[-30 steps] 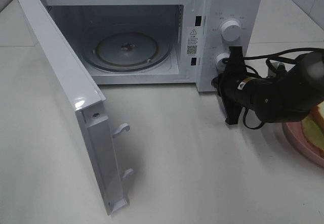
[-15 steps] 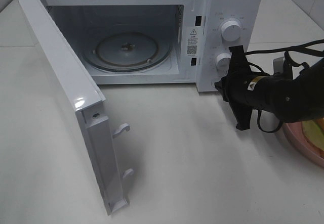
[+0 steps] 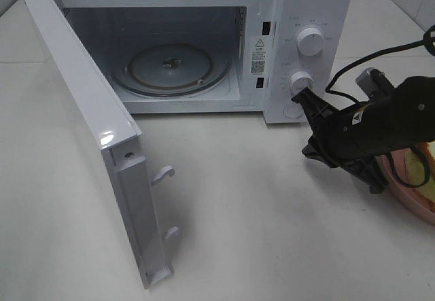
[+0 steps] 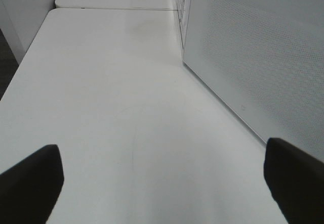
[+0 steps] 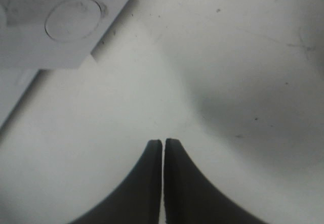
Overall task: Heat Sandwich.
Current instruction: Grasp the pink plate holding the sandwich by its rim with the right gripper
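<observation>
One sandwich [image 3: 423, 172] lies on a pink plate [image 3: 413, 207] to the right of the microwave [image 3: 306, 15], at the very edge of the high view. Only a pale sliver of bread shows, because the view's edge cuts off most of it.

The right end effector [image 5: 163, 143] hangs between the microwave and the plate, just off the microwave's front right corner. Its fingers are pressed together with nothing between them, and it points down at the bare desk [image 3: 258, 233]. Its own camera catches the round button [image 5: 73, 19] low on the microwave's control panel. By my reading it is turning towards the plate, and the fingers will have to part before they can take the plate or the bread.

The microwave's door [image 3: 88, 124] is swung wide to the left and the turntable [image 3: 170, 70] is bare, so the cavity looks ready to receive the food.

The left end effector [image 4: 162, 155] sits on the far side of that door, fingers spread wide and empty. It is probably parked there to keep clear of the route into the cavity.
</observation>
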You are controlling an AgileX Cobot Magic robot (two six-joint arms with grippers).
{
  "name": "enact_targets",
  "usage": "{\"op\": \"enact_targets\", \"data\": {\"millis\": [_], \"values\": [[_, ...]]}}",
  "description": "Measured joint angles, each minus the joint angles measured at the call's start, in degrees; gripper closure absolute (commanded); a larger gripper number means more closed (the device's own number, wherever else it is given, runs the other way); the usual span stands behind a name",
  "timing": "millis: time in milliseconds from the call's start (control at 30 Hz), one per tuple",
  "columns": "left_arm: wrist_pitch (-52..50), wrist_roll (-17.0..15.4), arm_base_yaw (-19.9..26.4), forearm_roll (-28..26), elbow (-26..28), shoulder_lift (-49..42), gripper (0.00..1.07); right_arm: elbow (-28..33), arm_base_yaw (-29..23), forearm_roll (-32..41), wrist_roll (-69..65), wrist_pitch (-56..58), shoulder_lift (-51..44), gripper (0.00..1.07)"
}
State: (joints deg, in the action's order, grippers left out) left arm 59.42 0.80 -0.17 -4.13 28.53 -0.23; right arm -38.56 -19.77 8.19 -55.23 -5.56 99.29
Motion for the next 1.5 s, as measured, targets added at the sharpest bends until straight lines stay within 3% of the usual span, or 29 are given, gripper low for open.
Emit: {"op": "enact_targets", "data": {"millis": [333,433,600,1000,1133,1167,1233,1300,1333,1400,1500], "values": [[0.0,0.0,0.0,0.0,0.0,0.0,0.05,-0.1,0.0,-0.2,27.2,9.7,-5.7,0.99],[0.0,0.0,0.0,0.0,0.0,0.0,0.05,-1.5,0.0,-0.4,39.4,15.9,-7.4,0.98],[0.0,0.0,0.0,0.0,0.0,0.0,0.05,-3.8,0.0,-2.0,48.4,25.0,-7.8,0.96],[0.0,0.0,0.0,0.0,0.0,0.0,0.05,-10.6,0.0,-13.7,50.5,46.5,-8.0,0.89],[0.0,0.0,0.0,0.0,0.0,0.0,0.05,-14.2,0.0,-16.8,50.4,52.4,-8.0,0.67],[0.0,0.0,0.0,0.0,0.0,0.0,0.05,-14.2,0.0,-16.8,50.4,52.4,-8.0,0.67],[0.0,0.0,0.0,0.0,0.0,0.0,0.05,-15.7,0.0,-17.6,50.4,54.6,-8.0,0.47],[0.0,0.0,0.0,0.0,0.0,0.0,0.05,-16.4,0.0,-18.1,50.4,55.6,-8.0,0.34],[0.0,0.0,0.0,0.0,0.0,0.0,0.05,-16.4,0.0,-18.1,50.4,55.6,-8.0,0.34],[0.0,0.0,0.0,0.0,0.0,0.0,0.05,-17.1,0.0,-18.7,50.4,56.3,-8.0,0.16],[0.0,0.0,0.0,0.0,0.0,0.0,0.05,-17.2,0.5,-18.9,50.5,56.3,-8.0,0.10]]}}
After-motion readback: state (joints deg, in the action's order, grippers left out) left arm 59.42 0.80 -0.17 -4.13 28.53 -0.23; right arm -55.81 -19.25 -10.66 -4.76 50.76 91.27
